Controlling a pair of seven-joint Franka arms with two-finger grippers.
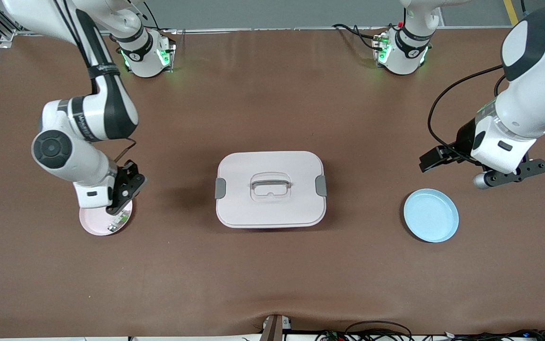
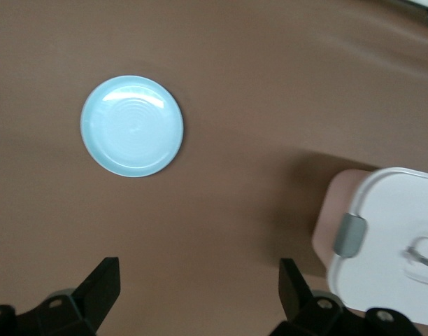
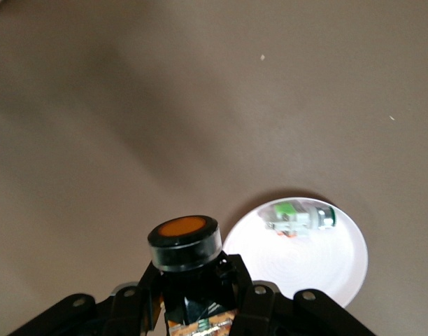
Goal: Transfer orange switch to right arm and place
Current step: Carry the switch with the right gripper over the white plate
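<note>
My right gripper (image 1: 117,204) is shut on the orange switch (image 3: 184,241), a black stub with a round orange face. It holds the switch well above the table by the pink plate (image 1: 93,226), at that plate's edge in the right wrist view (image 3: 319,269). In the front view the switch is hidden by the gripper. My left gripper (image 1: 438,158) is open and empty, up over the table beside the blue plate (image 1: 431,215). Its fingers (image 2: 102,287) stand wide apart in the left wrist view, with the blue plate (image 2: 132,126) ahead of them.
A small green-white-grey part (image 1: 120,220) lies on the pink plate and also shows in the right wrist view (image 3: 298,218). A white lidded box (image 1: 270,208) with a handle stands mid-table, and its corner shows in the left wrist view (image 2: 389,231).
</note>
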